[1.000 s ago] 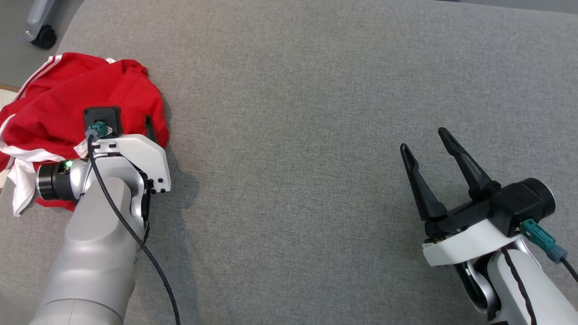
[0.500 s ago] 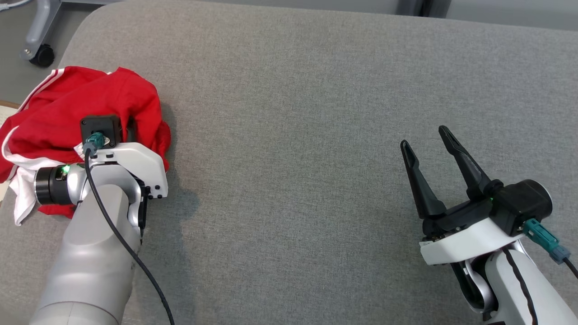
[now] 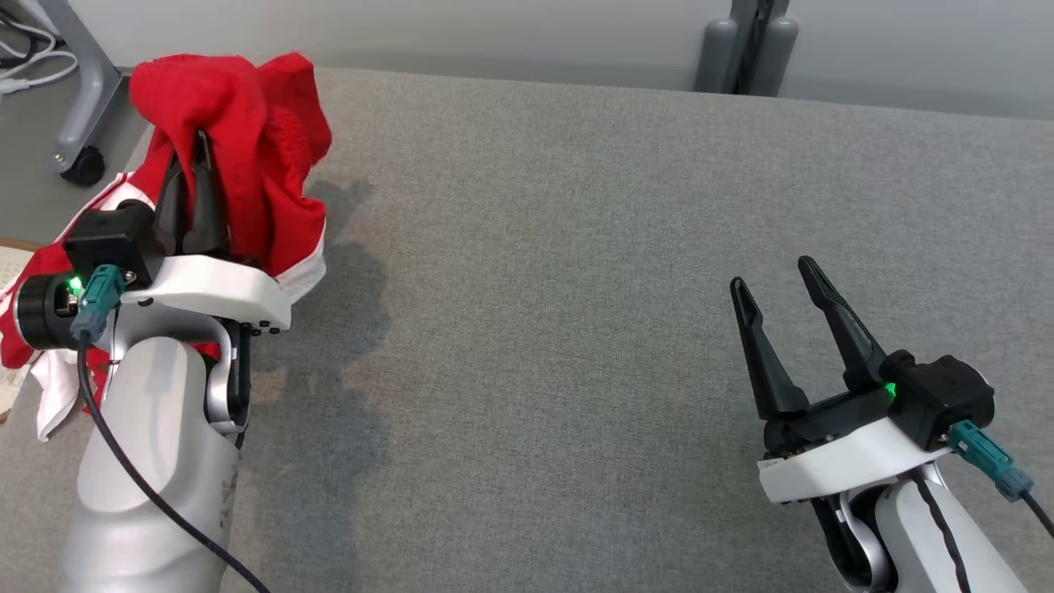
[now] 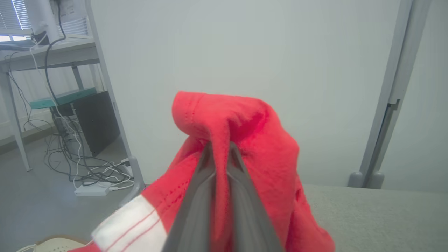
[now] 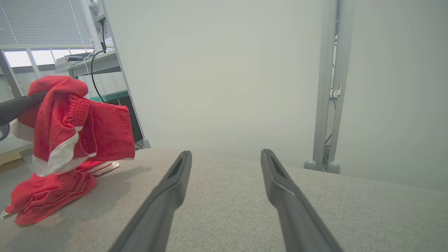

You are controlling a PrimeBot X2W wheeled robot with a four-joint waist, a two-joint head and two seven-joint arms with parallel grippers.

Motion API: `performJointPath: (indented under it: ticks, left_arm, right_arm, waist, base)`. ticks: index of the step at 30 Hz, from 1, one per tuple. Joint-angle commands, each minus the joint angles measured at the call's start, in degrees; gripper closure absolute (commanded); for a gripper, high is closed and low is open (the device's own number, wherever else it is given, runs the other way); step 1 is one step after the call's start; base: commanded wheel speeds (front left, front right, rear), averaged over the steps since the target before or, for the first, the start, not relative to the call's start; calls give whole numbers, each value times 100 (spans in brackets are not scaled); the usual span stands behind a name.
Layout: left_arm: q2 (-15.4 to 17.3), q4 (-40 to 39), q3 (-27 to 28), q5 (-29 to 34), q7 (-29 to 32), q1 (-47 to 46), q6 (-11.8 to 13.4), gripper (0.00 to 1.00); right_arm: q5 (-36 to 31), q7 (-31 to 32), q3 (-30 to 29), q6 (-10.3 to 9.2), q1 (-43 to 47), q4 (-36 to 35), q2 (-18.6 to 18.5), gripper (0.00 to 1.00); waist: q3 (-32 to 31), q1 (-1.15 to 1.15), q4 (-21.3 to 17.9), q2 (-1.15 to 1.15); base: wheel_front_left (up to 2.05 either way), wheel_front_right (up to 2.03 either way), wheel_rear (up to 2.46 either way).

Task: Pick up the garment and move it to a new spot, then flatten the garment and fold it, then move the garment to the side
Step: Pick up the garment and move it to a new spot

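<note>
The garment is red with white stripes and panels, bunched at the far left of the grey surface. My left gripper is shut on a fold of it and holds that part up, while the rest trails down onto the surface edge. In the left wrist view the red cloth drapes over the closed fingers. The right wrist view shows the garment hanging at the left. My right gripper stands open over the surface at the lower right, holding nothing, its fingertips well apart.
A wheeled grey frame leg stands off the surface's far left corner. A grey post base sits behind the far edge. A desk with cables is beyond the left side. A wall runs behind.
My left gripper has lifted a fold of the garment off the surface and tipped its fingers upward. The head camera has tilted up, showing the far edge. The right gripper stays open and has risen a little.
</note>
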Motion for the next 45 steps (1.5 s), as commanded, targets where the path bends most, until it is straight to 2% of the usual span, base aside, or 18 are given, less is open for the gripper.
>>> performJointPath:
  ticks: [1, 9, 15, 26, 32, 38, 45]
  left_arm:
    - [49, -440, 59, 31, -21, 181, -82, 100]
    - [106, -1312, 10, 141, -21, 462, -349, 100]
    - [135, -1452, -143, 164, -21, 519, -508, 100]
    - [-8, -1233, -679, 274, -6, 470, -714, 100]
    - [-96, -888, -1008, 364, -10, 261, -820, 100]
    - [-234, -578, -1428, 422, -17, 81, -895, 100]
    - [-299, -247, -1830, 382, -20, 25, -962, 100]
  right_arm:
    - [57, -35, -39, 9, 65, 12, 23, 0]
    - [98, -35, -87, 9, 93, 37, 182, 0]
    - [96, -35, -101, 9, 133, 85, 295, 0]
    - [65, -35, -237, 9, 215, 2, 354, 0]
    - [83, -35, -262, 9, 190, -95, 387, 0]
    - [73, -35, -330, 9, 103, -154, 403, 0]
    - [65, -35, -364, 9, -7, -204, 439, 0]
  waist:
    - [-143, 0, -113, 0]
    - [-355, 0, -495, 0]
    - [-559, 0, -959, 0]
    - [-644, 0, -1829, 0]
    - [-443, 0, -2234, 0]
    - [-147, 0, -2405, 0]
    - [67, 0, -2430, 0]
  base:
    - [0, 0, 0]
    - [0, 0, 0]
    - [0, 0, 0]
    - [0, 0, 0]
    - [0, 0, 0]
    - [0, 0, 0]
    - [0, 0, 0]
